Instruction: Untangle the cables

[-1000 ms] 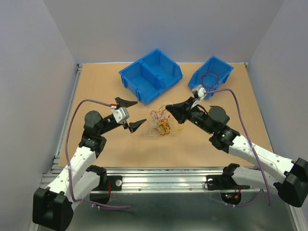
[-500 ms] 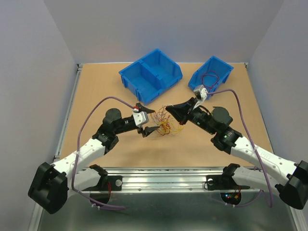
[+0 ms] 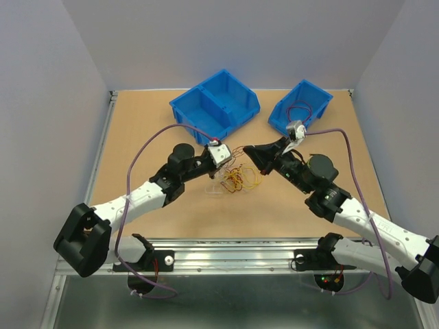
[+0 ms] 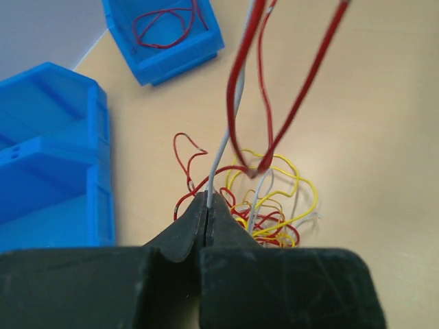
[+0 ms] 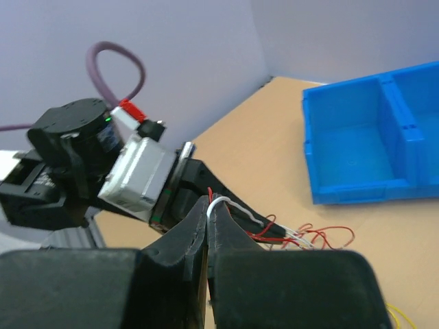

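The cables (image 3: 235, 177) are a tangle of thin red, yellow and white wires on the tan table, seen close in the left wrist view (image 4: 274, 212). My left gripper (image 3: 232, 160) is at the tangle's upper left edge. Its jaws (image 4: 208, 200) are shut on a white cable (image 4: 223, 144) that rises from the tips. My right gripper (image 3: 247, 151) hangs just to the right of it, above the pile. It (image 5: 208, 202) is shut on a white cable (image 5: 236, 205) and a red strand, and red loops (image 4: 240, 68) hang from it down to the pile.
A large blue bin (image 3: 214, 106) with two compartments stands behind the tangle. A smaller blue bin (image 3: 302, 103) at the back right holds a red cable (image 3: 298, 111). A metal rail (image 3: 233, 250) runs along the near table edge.
My left arm has swung right from the open table to the tangle, and its jaws have shut on a white cable. The right gripper has lifted slightly, still shut on its strands.
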You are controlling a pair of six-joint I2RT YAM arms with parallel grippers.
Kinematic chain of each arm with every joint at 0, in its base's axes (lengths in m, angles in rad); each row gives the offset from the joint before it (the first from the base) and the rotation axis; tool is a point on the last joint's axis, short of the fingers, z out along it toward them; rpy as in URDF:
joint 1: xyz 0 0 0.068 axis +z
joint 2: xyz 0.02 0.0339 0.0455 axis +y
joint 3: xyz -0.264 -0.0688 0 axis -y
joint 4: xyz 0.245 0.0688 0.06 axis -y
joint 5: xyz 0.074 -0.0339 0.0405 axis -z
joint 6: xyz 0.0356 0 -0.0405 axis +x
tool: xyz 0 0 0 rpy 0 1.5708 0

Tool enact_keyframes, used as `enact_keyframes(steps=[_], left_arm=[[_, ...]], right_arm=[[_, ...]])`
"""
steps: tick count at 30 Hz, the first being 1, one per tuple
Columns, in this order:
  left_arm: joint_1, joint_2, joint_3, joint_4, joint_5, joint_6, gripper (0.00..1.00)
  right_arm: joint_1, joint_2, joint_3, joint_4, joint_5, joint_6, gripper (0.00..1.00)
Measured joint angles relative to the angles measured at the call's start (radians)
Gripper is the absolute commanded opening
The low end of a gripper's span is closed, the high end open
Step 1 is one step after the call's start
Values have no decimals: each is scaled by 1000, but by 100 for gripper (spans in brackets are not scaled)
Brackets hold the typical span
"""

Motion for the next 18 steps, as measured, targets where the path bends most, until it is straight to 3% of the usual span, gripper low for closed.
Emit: enact_keyframes(steps=[4,7,9,10,16,18], left_arm=[[-1,-39,0,-1,-36,2,18],[-1,-81,-6,-3,-41,3,20],[-1,-103,-12,-4,-42,5,13],[0,-112,-17,-3,-42,6,2],[-1,-117,-23,-22,-61,13,0],[0,-117,-26,-21,-71,14,22]], right_arm=[[0,-40,0,-37,148,9,0],[0,-49,0,-47,230,19,1],[0,-47,0,-50,254,22,0],[0,-44,0,-53,264,23,1],[0,-31,0,-71,292,27,1],[0,-31,0,-75,303,28,1]])
